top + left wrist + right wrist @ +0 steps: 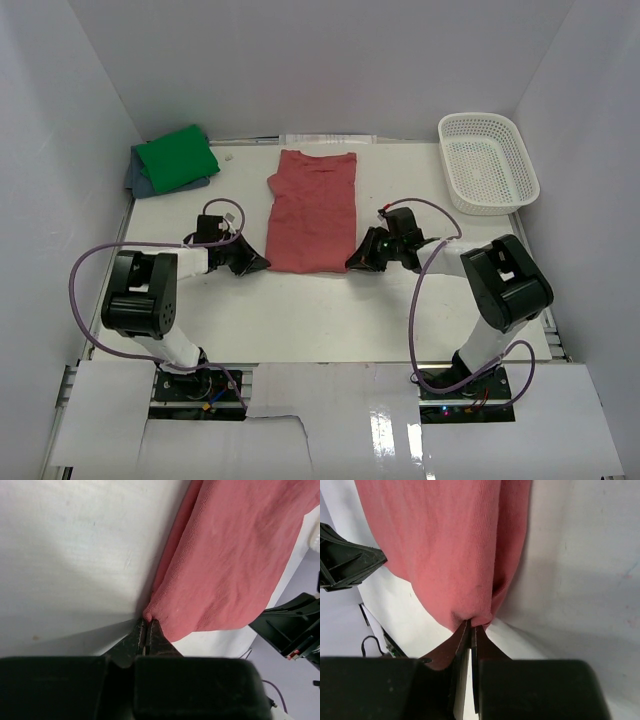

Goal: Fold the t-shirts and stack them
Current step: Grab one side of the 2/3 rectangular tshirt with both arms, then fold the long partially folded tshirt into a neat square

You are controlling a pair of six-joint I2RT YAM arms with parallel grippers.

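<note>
T-shirts, count: three, one of each colour.
Red t-shirt (312,210): lies flat in the middle of the desk, its long side running from near to far, the collar at the far end.
Green t-shirt (177,157): at the far left corner of the desk, folded, on top of another shirt.
Blue-grey t-shirt (140,181): under the green one; only its left and near edges show.
Basket, count: one white plastic lattice basket (487,162), at the far right corner, well apart from the shirts.
Arms, count: two black-and-white arms, each with a purple cable (85,262) looping beside it.
Left gripper (263,264): fingers together, clamped on the near left corner of the red t-shirt; the left wrist view shows the cloth (225,570) bunched at the tips (146,628).
Right gripper (352,264): fingers together, clamped on the near right corner of the same shirt; the right wrist view shows the cloth (445,545) pinched into a small point at the tips (471,628).
Desk (300,312): white, matte, with a few faint marks in the wrist views.
Room: plain white walls (320,60) stand on the left, far and right sides of the desk.
</note>
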